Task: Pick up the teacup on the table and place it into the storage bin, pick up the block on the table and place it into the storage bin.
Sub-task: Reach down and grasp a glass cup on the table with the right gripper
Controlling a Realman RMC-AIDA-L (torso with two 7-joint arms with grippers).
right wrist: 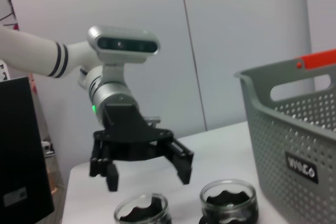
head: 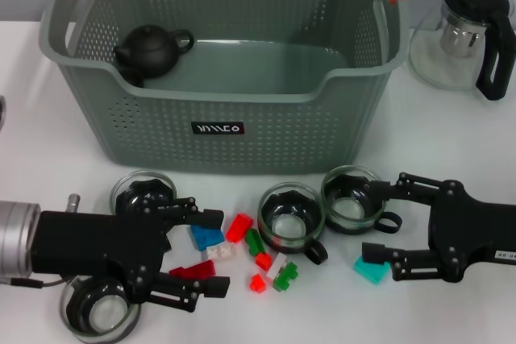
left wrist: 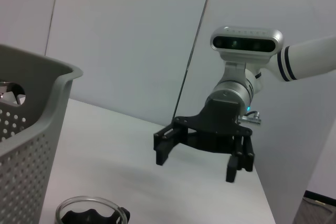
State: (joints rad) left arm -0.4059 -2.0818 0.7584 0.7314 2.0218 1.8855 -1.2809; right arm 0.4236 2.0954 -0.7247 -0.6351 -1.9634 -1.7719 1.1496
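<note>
White table [head: 451,130] — plain pale panelled wall [left wrist: 131,40] behind.

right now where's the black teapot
In the head view the black teapot sits inside the storage bin, in its far corner on the robot's left, behind the teacups and blocks on the table.

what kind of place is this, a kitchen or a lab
Probably a lab or test room, not a kitchen: a bare white table, plain pale walls, and staged items, a basket, glass teacups and toy blocks.
</note>
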